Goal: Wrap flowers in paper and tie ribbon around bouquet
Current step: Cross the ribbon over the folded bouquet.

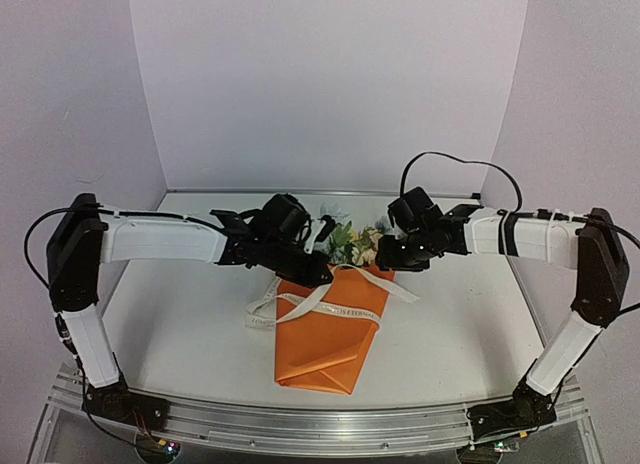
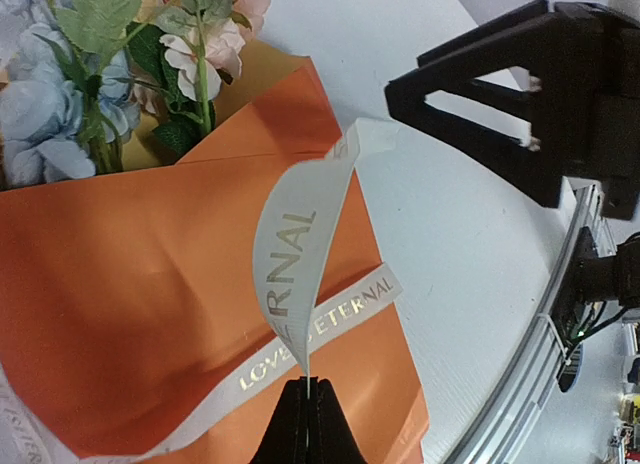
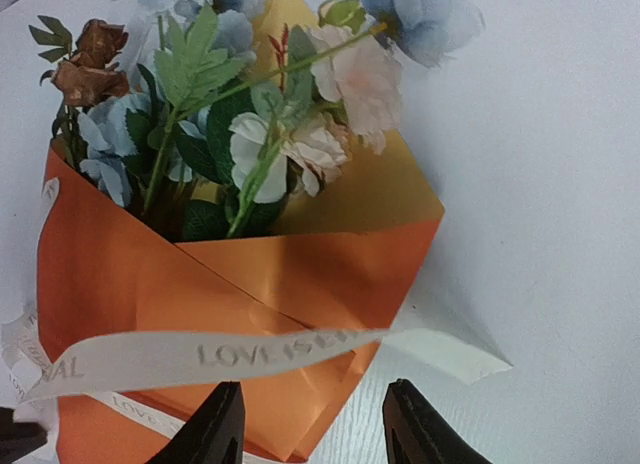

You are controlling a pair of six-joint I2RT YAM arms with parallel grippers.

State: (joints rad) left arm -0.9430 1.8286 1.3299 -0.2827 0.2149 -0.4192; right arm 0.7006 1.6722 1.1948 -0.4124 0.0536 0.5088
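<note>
- Bouquet [image 1: 325, 329] lies flat on the white bench [image 1: 180, 324], between the two arms, with its blossoms pointing toward the far side.
- Its orange paper [image 1: 322, 354] is folded into a cone around the stems. The yellow-tan inner face shows behind the flowers [image 3: 260, 134], which are pale blue, cream and rust-brown with green leaves.
- The cream ribbon [image 2: 300, 254], printed with gold lettering, crosses the front of the paper. Loose loops of it lie on the bench at the bouquet's left side.
- The left tool [image 2: 308, 389] is pinched fully together on one strand of ribbon, which arches up off the paper from its tips.
- The right tool [image 3: 314, 399] has its fingers apart and grips nothing. A ribbon end stretches across the paper just beyond its tips.
</note>
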